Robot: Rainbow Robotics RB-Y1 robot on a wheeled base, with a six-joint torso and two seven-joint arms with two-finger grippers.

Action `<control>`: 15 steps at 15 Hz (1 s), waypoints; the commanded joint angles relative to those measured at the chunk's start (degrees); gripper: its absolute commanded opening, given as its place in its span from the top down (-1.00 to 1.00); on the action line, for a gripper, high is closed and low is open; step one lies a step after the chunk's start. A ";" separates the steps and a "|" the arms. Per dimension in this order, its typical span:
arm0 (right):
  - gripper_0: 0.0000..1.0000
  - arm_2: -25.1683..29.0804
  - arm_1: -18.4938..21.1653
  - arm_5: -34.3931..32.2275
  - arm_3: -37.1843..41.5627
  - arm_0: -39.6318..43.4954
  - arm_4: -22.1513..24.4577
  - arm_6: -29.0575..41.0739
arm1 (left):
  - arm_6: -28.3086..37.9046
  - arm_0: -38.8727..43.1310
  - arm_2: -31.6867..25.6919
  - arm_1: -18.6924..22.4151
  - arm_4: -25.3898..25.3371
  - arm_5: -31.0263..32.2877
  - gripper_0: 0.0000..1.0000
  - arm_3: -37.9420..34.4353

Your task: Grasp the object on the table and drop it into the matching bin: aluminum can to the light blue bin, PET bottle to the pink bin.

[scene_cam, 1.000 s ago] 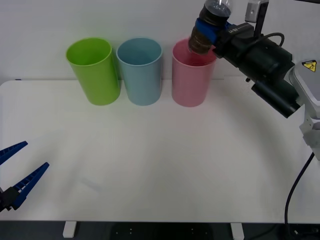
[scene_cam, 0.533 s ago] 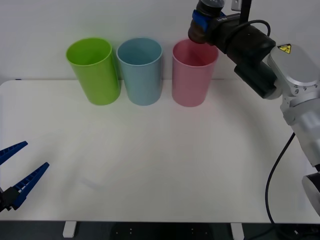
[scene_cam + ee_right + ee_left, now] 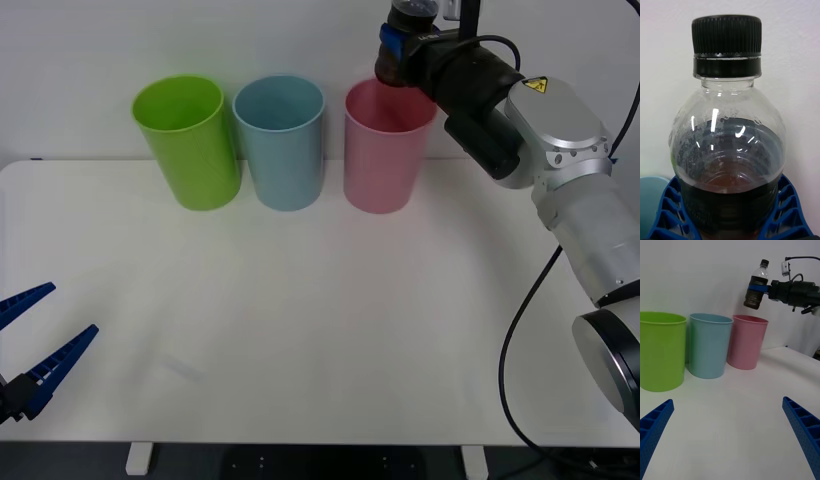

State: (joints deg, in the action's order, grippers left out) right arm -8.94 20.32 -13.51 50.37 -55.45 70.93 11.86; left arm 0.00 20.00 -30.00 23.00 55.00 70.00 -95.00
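My right gripper (image 3: 398,44) is shut on the PET bottle (image 3: 404,40), a small clear bottle with a black cap (image 3: 726,35) and dark liquid in its lower body (image 3: 732,176). It holds the bottle upright just above the rim of the pink bin (image 3: 384,150), at the bin's back side. From the left wrist camera the bottle (image 3: 757,285) hangs above the pink bin (image 3: 746,342). The light blue bin (image 3: 282,142) stands left of the pink one. My left gripper (image 3: 35,345) rests open at the table's (image 3: 320,300) front left edge.
A lime green bin (image 3: 189,142) stands at the left end of the row of three bins along the table's back edge. The wall rises right behind the bins. The white tabletop in front of them is bare.
The right arm has swung further in over the pink bin, moving the bottle slightly down and back. The left arm has not moved.
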 commanded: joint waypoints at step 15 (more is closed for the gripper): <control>-1.00 -0.29 0.16 -0.29 3.94 2.10 -1.76 -2.46 | 0.00 0.00 0.00 0.00 0.00 0.00 -1.00 0.00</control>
State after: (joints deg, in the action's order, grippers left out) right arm -9.29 20.41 -13.78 52.92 -54.30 69.49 9.42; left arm 0.00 20.00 -30.00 23.00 55.00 70.00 -95.00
